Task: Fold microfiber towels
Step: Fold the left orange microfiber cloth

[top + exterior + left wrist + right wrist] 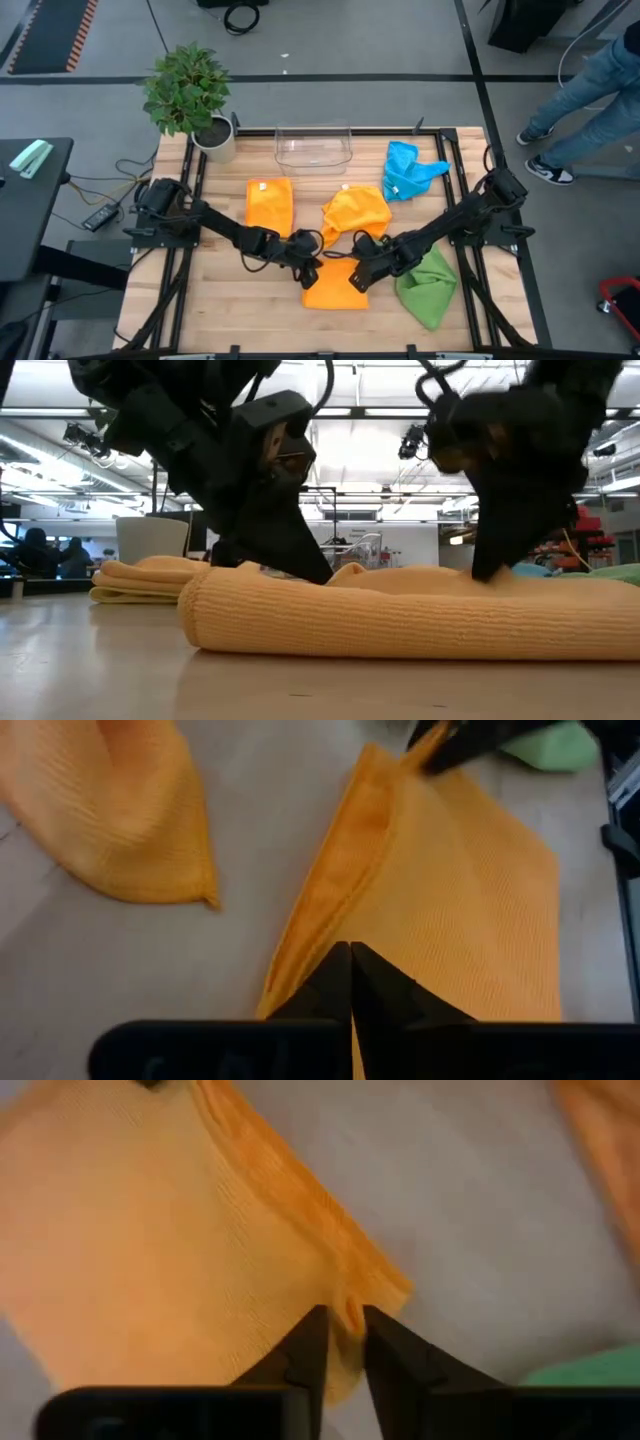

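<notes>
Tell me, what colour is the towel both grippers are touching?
Orange. The towel shows best in the high view.
</notes>
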Available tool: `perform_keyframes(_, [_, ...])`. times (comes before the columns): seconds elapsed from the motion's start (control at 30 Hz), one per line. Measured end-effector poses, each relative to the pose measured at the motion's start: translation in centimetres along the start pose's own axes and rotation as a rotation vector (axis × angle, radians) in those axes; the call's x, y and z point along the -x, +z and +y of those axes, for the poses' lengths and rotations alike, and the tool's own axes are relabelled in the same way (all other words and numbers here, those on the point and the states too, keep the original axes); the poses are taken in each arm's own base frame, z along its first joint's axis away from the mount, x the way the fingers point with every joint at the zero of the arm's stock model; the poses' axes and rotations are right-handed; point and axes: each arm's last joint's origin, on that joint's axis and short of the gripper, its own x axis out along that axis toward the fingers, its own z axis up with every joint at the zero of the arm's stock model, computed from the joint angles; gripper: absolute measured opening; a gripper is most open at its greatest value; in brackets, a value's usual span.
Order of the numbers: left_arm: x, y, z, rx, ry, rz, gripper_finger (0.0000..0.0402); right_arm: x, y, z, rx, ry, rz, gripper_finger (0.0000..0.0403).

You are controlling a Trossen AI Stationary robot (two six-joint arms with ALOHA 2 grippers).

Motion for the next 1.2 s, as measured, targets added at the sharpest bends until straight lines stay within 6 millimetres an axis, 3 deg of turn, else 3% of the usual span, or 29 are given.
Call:
perform_keyframes(0.27, [-0.1,-0.1,0.8,0.015,0.052,0.047,0.0024,5.5,2.2,0.3,-0.028,0.046,-0.150,0.0144])
perform_keyframes(0.33, [0.1,0.0,0.7,0.014,0.044,0.046,0.0014,6.3,1.8,1.0,-0.044,0.106,-0.176,0.0151])
perform_keyframes(0.43, [0.1,0.0,0.7,0.012,0.040,0.044,0.0007,6.7,-0.3,3.0,-0.042,0.238,-0.173,0.0142])
perform_keyframes(0.53, [0.1,-0.1,0.6,0.007,0.041,0.049,0.0016,5.6,-2.9,4.4,-0.037,0.278,-0.140,0.0092])
perform_keyframes(0.6, [0.1,-0.2,0.6,-0.011,0.044,0.056,0.0022,4.7,-4.3,4.7,-0.061,0.256,-0.112,0.0037])
perform_keyframes(0.67, [0.2,-0.3,0.6,-0.032,0.047,0.061,0.0020,3.7,-5.4,4.9,-0.089,0.233,-0.092,0.0012])
perform_keyframes(0.83, [0.2,-0.4,0.8,-0.043,0.063,0.081,0.0007,1.6,-6.8,5.5,-0.092,0.233,-0.021,0.0005])
perform_keyframes(1.03, [0.3,-0.5,0.9,-0.070,0.065,0.109,0.0026,-1.3,-7.4,4.9,-0.087,0.129,0.016,0.0004])
perform_keyframes(1.2, [2.4,1.6,0.1,-0.118,-0.008,0.065,0.0024,-2.4,-7.3,4.9,-0.058,0.119,0.031,0.0003])
